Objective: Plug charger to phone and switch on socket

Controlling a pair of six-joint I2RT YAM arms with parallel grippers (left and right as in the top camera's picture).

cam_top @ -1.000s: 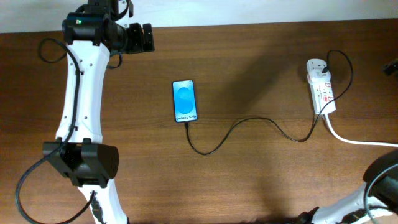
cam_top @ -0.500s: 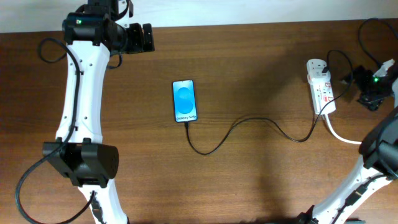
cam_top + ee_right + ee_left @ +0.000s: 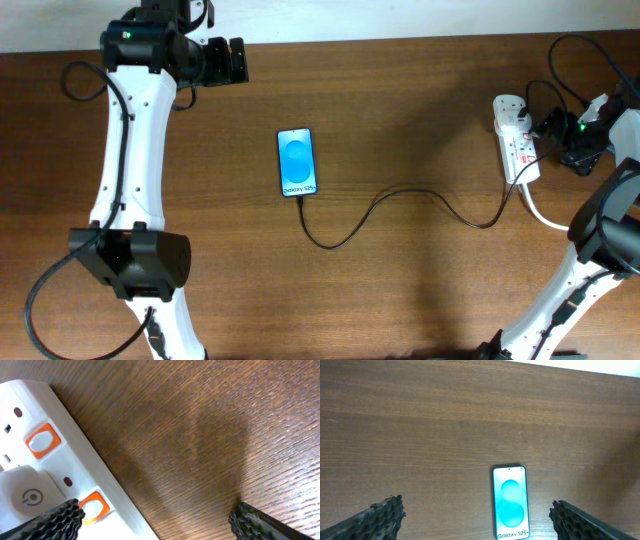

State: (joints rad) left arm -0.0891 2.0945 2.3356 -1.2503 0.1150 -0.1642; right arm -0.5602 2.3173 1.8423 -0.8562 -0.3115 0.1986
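Observation:
The phone (image 3: 296, 161) lies flat mid-table with its blue screen lit, and it also shows in the left wrist view (image 3: 510, 502). The charger (image 3: 400, 192), a thin black cable, runs from the phone's lower edge in a loop to the socket (image 3: 515, 140) at the right. My left gripper (image 3: 242, 62) is open near the table's far edge, well away from the phone, its jaws (image 3: 477, 522) wide with nothing between them. My right gripper (image 3: 548, 128) is open just right of the socket. One fingertip (image 3: 50, 520) overlaps an orange switch (image 3: 95, 507); whether it touches I cannot tell.
A thick white cord (image 3: 560, 222) leaves the socket toward the right edge. A white adapter (image 3: 22, 495) sits plugged into the socket, with a second orange switch (image 3: 42, 440) beyond it. Black arm cables (image 3: 560, 50) hang above the right wrist. The left arm (image 3: 130, 180) spans the left side.
The right arm has come in from the right edge and moved left, up to the socket's side. The left arm, the phone and the cable have not moved.

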